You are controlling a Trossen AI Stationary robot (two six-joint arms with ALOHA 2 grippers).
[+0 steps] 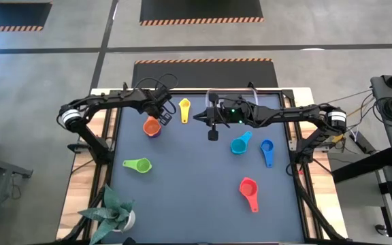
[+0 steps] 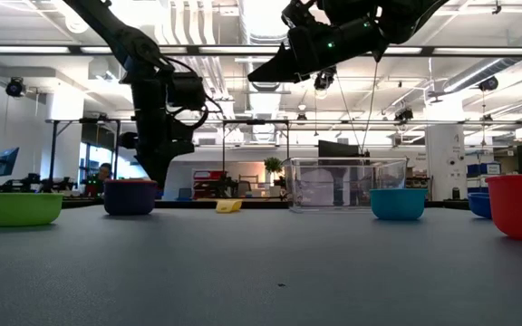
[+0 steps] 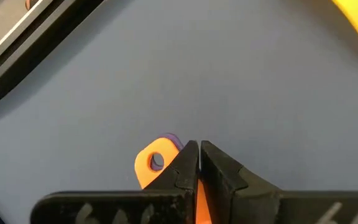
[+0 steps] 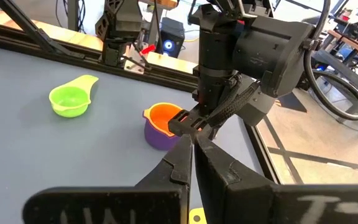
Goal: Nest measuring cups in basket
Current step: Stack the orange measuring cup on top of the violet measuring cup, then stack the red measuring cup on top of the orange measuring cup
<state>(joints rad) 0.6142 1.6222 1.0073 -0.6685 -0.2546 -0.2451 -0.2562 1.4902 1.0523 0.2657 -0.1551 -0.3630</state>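
Left end effector [image 1: 163, 117] down at the back left of the dark surface [image 1: 196, 184], fingers pinched shut on the flat handle of the orange cup [image 1: 151, 126]. Orange cup seated inside the purple cup [image 4: 159, 137]; purple handle just peeking from under the orange one in the left wrist view. Nested pair resting on the surface, per the right wrist view.

Right end effector [image 1: 197, 117] raised above the back centre of the surface, fingers closed on nothing, tips aimed toward the left arm. High in the low view, well clear of the cups.

Basket [image 2: 343, 184] clear, standing at the back edge of the surface, partly under the right arm in the high view. Contents not discernible.

Yellow cup [image 1: 184, 107] lying between the two end effectors, near the back edge. Cyan cup [image 1: 239, 143] and blue cup [image 1: 267, 151] near each other, right of centre. Green cup [image 1: 138, 165] on the left half, nearer the front. Red cup [image 1: 249, 191] toward the front right, well apart from the rest.

Potted plant [image 1: 112, 212] at the front left corner.
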